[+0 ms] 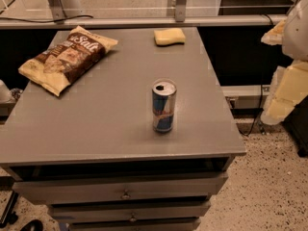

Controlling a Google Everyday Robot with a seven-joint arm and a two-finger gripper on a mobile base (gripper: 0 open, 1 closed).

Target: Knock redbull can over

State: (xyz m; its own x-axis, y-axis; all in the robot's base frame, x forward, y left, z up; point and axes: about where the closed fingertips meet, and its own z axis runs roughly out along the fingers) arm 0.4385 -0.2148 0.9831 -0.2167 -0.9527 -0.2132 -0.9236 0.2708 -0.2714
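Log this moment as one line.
redbull can: upright, untouched | gripper: right of table, clear of can | chip bag, sponge: far end

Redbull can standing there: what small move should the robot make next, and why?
Probably swing the gripper leftward toward the redbull can. The can stands upright near the front right of the table, while the gripper hangs beyond the table's right edge, apart from it, so nothing can tip it yet.
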